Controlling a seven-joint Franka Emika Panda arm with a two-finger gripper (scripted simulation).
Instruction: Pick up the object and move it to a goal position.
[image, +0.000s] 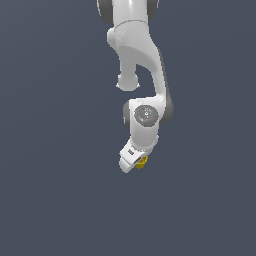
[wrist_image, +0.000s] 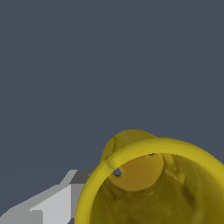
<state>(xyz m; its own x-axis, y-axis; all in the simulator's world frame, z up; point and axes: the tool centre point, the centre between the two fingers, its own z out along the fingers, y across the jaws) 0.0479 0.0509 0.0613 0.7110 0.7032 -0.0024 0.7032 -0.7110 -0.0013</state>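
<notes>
in the exterior view, mid-frame, the arm (image: 142, 75) folds down over a plain dark backdrop. pincer (image: 135, 162) at its tip looks clenched on the yellow cup (image: 142, 161), which sits right at the fingers. wrist view: cup (wrist_image: 153, 183) fills the lower right of the frame, one finger (wrist_image: 52, 205) beside it. judgement: grasp done, carry to goal remains; no goal marker visible.

small mustard-yellow hollow cup (image: 142, 162) — tilted, off the ground
</notes>
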